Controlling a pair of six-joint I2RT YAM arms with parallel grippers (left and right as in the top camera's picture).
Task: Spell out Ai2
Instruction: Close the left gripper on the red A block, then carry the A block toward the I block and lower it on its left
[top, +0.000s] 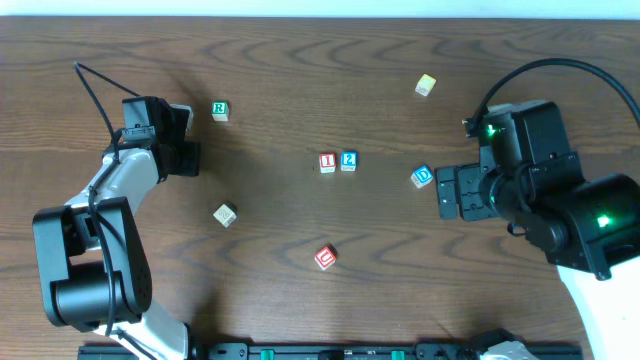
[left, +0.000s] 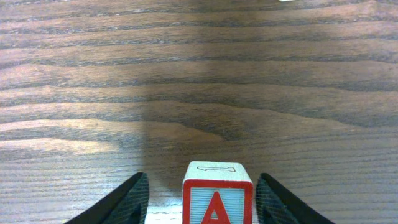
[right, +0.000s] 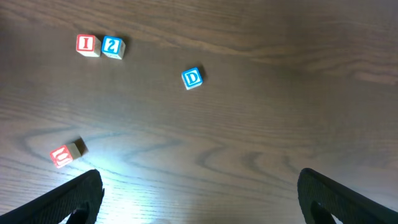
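Now, left gripper (left: 200, 186): unclenched, straddling A cube (left: 217, 200).
Right gripper (right: 199, 190): spread, empty.
Advice: clamp squarely; set left of I cube (top: 327, 162).

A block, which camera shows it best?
The left wrist view: the A block sits at bottom centre, close up, its red letter readable, between the fingers of the left gripper. Overhead, that gripper hides it. The right wrist view misses it entirely.

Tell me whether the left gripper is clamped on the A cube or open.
Open. In the left wrist view the A cube sits inside the left gripper, with a visible gap on each side, touching neither jaw.
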